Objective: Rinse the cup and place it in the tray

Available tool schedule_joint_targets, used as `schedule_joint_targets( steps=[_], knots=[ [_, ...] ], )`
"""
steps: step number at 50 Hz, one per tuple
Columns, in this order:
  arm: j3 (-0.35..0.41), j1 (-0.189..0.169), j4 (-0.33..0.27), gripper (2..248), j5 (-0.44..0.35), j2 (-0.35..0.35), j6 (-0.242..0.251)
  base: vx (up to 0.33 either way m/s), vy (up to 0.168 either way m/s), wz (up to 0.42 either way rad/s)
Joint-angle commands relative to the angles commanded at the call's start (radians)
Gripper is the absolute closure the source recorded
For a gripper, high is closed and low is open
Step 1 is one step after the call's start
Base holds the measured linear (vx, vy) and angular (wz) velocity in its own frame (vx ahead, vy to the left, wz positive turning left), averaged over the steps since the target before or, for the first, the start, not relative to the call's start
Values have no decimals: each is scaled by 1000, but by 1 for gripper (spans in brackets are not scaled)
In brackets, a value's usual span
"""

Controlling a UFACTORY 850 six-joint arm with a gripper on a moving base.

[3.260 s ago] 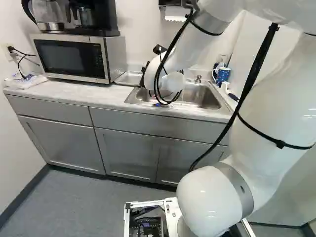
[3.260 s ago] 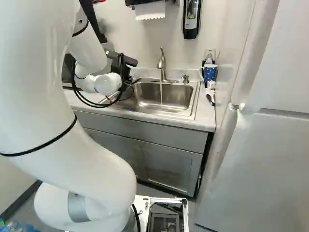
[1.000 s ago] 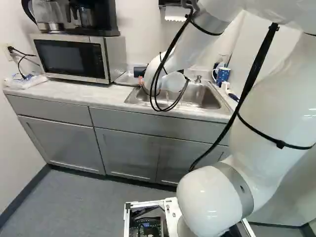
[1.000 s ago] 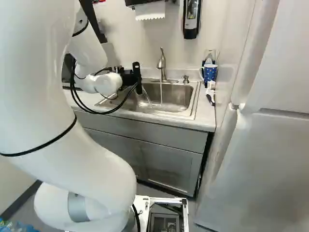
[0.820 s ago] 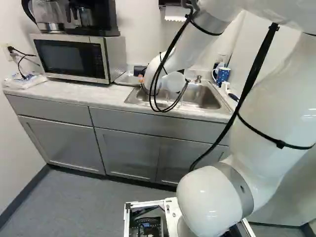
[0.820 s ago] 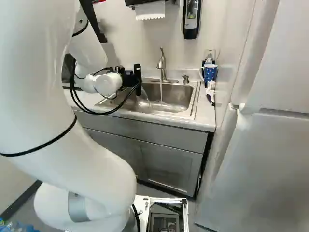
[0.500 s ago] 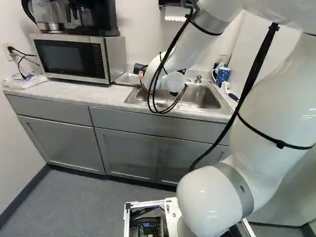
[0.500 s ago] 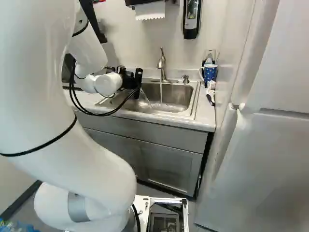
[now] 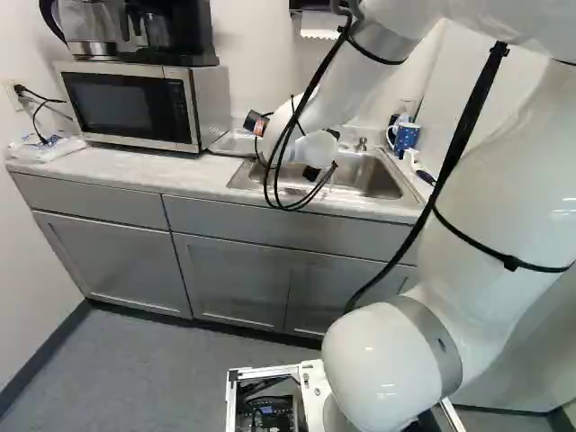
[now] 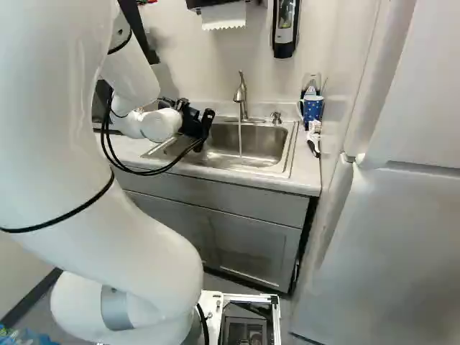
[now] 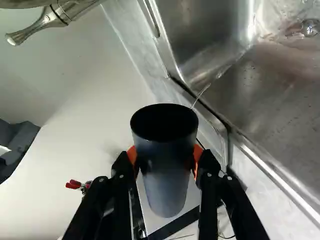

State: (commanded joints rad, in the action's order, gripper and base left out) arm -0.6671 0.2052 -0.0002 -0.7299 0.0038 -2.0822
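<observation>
Near the left edge of the sink [image 10: 288, 154], grasping a dark cup [image 11: 166, 175] with the end effector [image 10: 198, 131], beside water [image 10: 240, 140] running from the faucet [image 10: 241, 93]

The cup [image 11: 166, 175] in the end effector [image 10: 200, 131] has a smooth, matt surface; if plastic or coated metal, I cannot tell. Ahead of it, the sink [image 11: 207, 30] is of shiny metal, the tap [image 11: 47, 19] of smooth, satin metal.

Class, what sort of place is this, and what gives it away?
Probably a kitchenette, perhaps a shared one: there is a steel sink, a microwave on the counter, and wall-mounted paper towels.
</observation>
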Motion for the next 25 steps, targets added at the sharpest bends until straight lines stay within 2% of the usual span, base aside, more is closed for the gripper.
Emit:
schedule_joint_targets(
  steps=[25],
  knots=[
    [0, 0, 0, 127, 0, 0, 0, 0, 0, 0]
  ],
)
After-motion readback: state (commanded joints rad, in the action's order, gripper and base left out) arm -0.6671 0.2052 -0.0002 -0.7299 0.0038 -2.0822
